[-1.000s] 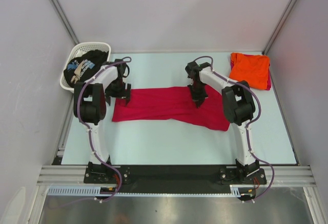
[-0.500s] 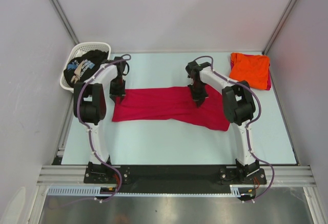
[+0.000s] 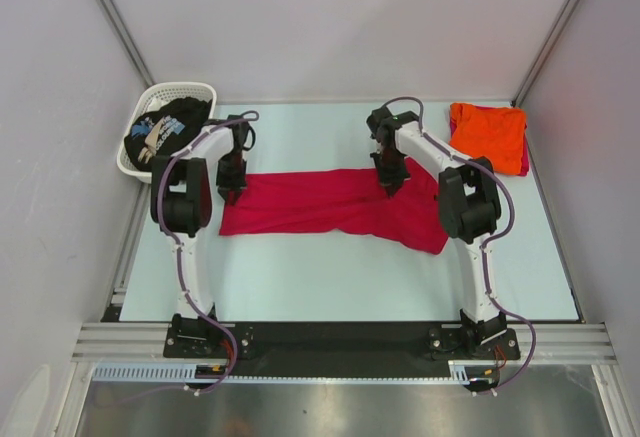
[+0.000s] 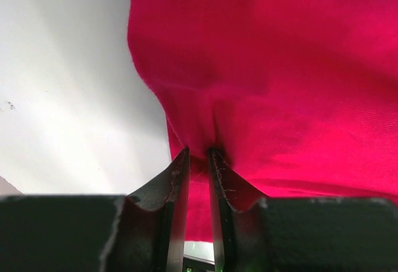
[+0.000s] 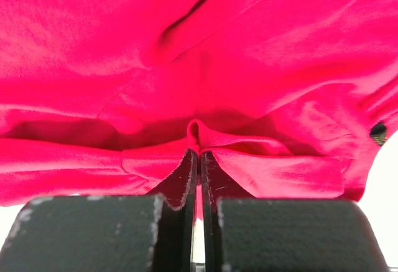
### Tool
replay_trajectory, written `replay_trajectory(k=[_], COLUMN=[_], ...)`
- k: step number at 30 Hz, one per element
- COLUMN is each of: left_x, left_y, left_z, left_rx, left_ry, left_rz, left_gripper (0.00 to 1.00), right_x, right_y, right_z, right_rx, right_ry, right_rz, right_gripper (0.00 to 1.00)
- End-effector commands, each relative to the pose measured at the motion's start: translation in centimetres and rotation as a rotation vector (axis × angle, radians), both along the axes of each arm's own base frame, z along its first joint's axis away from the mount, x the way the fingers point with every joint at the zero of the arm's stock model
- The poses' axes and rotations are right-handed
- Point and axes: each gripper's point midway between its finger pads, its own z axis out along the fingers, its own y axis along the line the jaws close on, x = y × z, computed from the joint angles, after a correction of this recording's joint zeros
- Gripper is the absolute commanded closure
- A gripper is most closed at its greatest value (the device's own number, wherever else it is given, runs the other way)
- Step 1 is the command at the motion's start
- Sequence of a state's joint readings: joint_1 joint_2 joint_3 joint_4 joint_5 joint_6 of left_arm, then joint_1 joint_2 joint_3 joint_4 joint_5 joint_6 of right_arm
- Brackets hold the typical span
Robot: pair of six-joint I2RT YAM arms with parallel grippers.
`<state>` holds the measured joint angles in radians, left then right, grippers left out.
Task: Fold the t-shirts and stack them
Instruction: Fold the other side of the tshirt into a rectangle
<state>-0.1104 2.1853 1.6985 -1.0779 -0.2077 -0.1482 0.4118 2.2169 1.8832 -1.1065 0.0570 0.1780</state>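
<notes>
A crimson-red t-shirt (image 3: 330,207) lies as a long folded strip across the middle of the table. My left gripper (image 3: 232,181) is at its far left corner, jaws shut on a pinch of the red cloth (image 4: 199,154). At the strip's far edge toward the right, my right gripper (image 3: 388,183) is shut on a small raised fold of the same shirt (image 5: 198,134). A folded orange t-shirt (image 3: 488,135) lies at the back right. The black t-shirt with pale print (image 3: 165,129) sits in the basket.
The white lattice basket (image 3: 133,163) stands at the back left, close to the left arm. A strip of red cloth (image 3: 524,159) shows under the orange shirt's right edge. Grey walls enclose the table on three sides.
The left gripper has closed on the cloth at the shirt's far left corner. The right gripper, still shut on its fold, has shifted slightly toward the back.
</notes>
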Motion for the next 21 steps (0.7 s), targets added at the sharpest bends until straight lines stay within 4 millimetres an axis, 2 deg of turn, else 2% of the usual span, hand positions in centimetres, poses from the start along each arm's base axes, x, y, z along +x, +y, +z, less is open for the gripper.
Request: replay_trajectory(k=[1,4,5,7,8,11,12,13,14,15,16,17,18,19,20,21], left_x=[1.4,1.3,1.4,1.5,1.5,1.6,1.7,1.7,1.7,1.7,1.7,1.6,1.4,0.9,0.5,-0.1], left_y=[0.0,0.1,0.0,0.1,0.1,0.4,0.5,0.2,0.2,0.0,-0.2,-0.4,-0.5,-0.9,-1.2,-1.4], left_z=[0.8,0.7,0.9,1.4,1.7,3.6,4.8,5.6,6.1,7.6,8.3,9.7,10.2,10.0,11.1,11.0], left_rx=[0.015,0.020,0.019,0.021,0.023,0.039,0.037,0.023,0.013,-0.008,-0.035,-0.066,-0.087,-0.142,-0.183,-0.209], left_ry=[-0.042,-0.039,-0.044,-0.056,-0.063,-0.106,-0.137,-0.156,-0.170,-0.213,-0.235,-0.279,-0.298,-0.298,-0.334,-0.338], left_rz=[-0.012,-0.011,-0.011,-0.008,-0.006,0.003,0.006,0.007,0.008,0.007,0.012,0.013,0.016,0.026,0.029,0.039], left_gripper=[0.76,0.73,0.58,0.41,0.27,0.03,0.00,0.00,0.00,0.00,0.00,0.00,0.00,0.00,0.00,0.01], right_x=[1.8,2.0,1.9,1.4,0.9,0.8,1.0,1.1,1.2,1.2,1.0,0.6,0.2,-0.3,-1.6,-2.3], right_y=[-0.6,-0.5,-0.5,-1.2,-1.5,-2.7,-3.3,-3.4,-4.1,-4.4,-4.6,-5.5,-5.9,-6.4,-6.9,-7.6], right_z=[2.5,2.0,1.8,0.5,0.3,1.2,1.8,3.4,4.2,5.2,7.2,7.9,8.7,11.0,10.7,11.1], right_rx=[-0.025,-0.025,-0.028,-0.082,-0.100,-0.152,-0.174,-0.166,-0.177,-0.171,-0.154,-0.158,-0.154,-0.130,-0.125,-0.107], right_ry=[-0.092,-0.089,-0.070,-0.027,-0.007,-0.039,-0.063,-0.104,-0.126,-0.147,-0.191,-0.205,-0.221,-0.271,-0.250,-0.249], right_rz=[0.006,0.010,0.012,0.010,0.005,-0.030,-0.042,-0.056,-0.085,-0.101,-0.115,-0.148,-0.163,-0.185,-0.202,-0.243], right_gripper=[1.00,1.00,0.99,0.88,0.85,0.59,0.45,0.40,0.30,0.25,0.18,0.09,0.05,0.03,0.00,0.00])
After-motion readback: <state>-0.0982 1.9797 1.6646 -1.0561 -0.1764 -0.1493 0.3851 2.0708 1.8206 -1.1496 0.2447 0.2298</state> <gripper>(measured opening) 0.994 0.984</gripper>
